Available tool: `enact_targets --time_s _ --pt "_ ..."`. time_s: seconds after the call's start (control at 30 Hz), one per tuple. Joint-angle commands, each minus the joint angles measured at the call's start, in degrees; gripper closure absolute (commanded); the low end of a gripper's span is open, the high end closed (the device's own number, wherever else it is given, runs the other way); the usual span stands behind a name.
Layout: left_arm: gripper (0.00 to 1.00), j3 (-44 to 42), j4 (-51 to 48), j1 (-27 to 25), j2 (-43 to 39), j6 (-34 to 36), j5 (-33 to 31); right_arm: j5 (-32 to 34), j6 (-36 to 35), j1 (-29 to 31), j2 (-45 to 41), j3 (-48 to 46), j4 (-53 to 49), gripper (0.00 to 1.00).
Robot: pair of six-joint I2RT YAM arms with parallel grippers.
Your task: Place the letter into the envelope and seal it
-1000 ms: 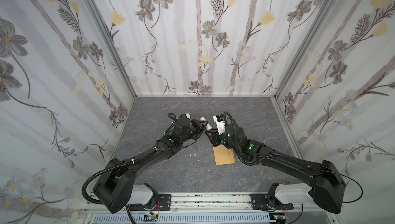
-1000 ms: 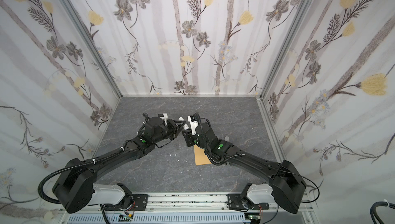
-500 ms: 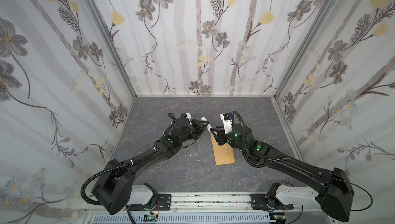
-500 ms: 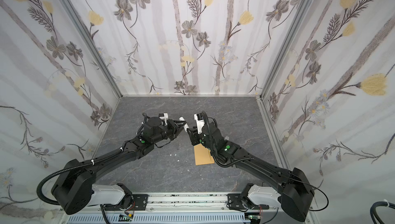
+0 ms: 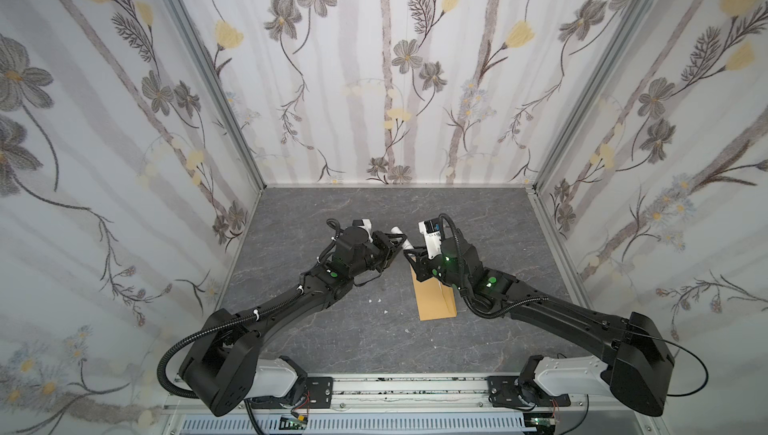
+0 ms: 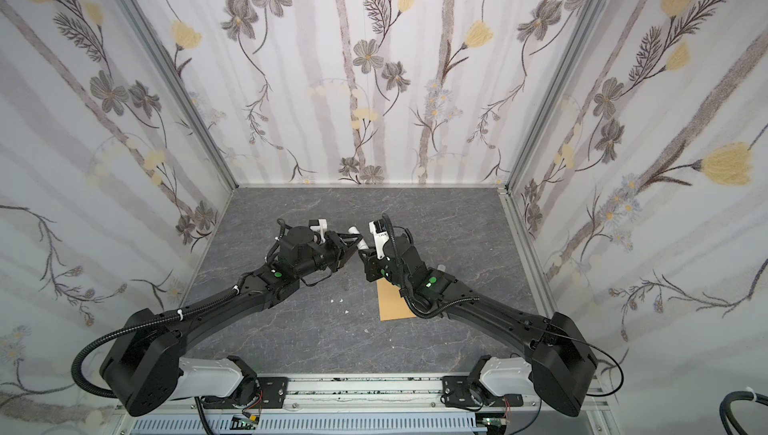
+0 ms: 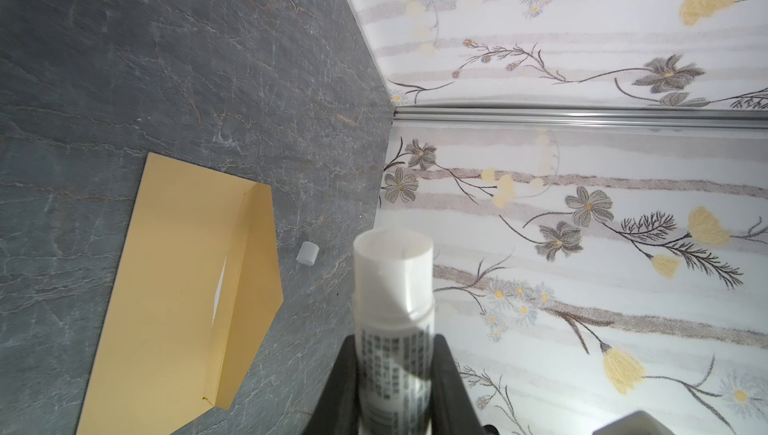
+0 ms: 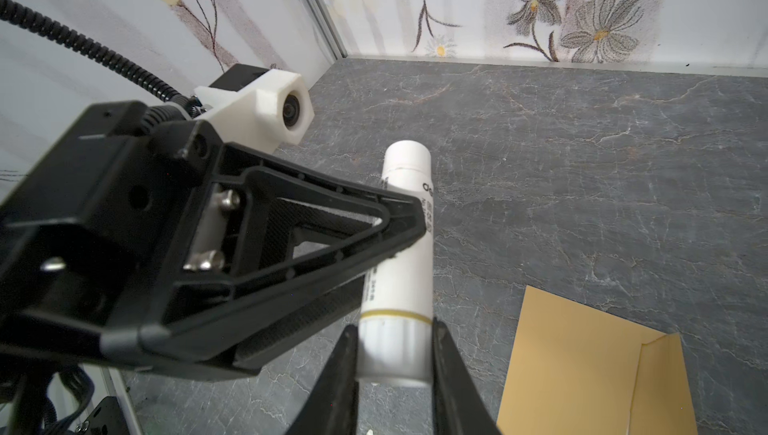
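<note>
Two grippers now share one white tube (image 5: 397,230).
In both top views the right gripper (image 5: 417,253) is still at the tube beside the left gripper, and the envelope (image 5: 434,300) lies flat under its arm. From the left wrist, the left jaws pinch the tube's middle. A white sliver at the envelope's open mouth is probably the letter (image 7: 219,291), and a small cap (image 7: 308,253) lies beside the flap. From the right wrist, the right jaws have narrowed onto the tube's banded end, so gluing looks next.

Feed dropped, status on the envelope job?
Shut on white tube: left gripper, right gripper. Flap open on envelope, lying flat. Loose cap near flap.
</note>
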Motion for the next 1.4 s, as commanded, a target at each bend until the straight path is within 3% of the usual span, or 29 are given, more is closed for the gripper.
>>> enact_targets --time_s 0.0,0.4,0.83,1.37 --pt "1.0 0.4 2.19 -0.12 0.23 -0.73 1.42 -2.29 0.0 -0.04 0.17 0.44 3.84 0.81" --pt "1.0 -2.55 6.63 -2.24 0.01 0.67 0.13 -13.26 9.94 -1.86 -0.54 -0.86 10.68 0.85" --pt "1.0 -6.85 13.29 -5.0 -1.56 3.84 -4.47 -25.53 27.7 -8.18 -2.51 -6.74 23.35 0.84" --pt "1.0 -11.99 25.82 -8.88 -3.06 8.11 -9.2 -32.93 47.83 -11.79 -0.38 -13.98 37.29 0.84"
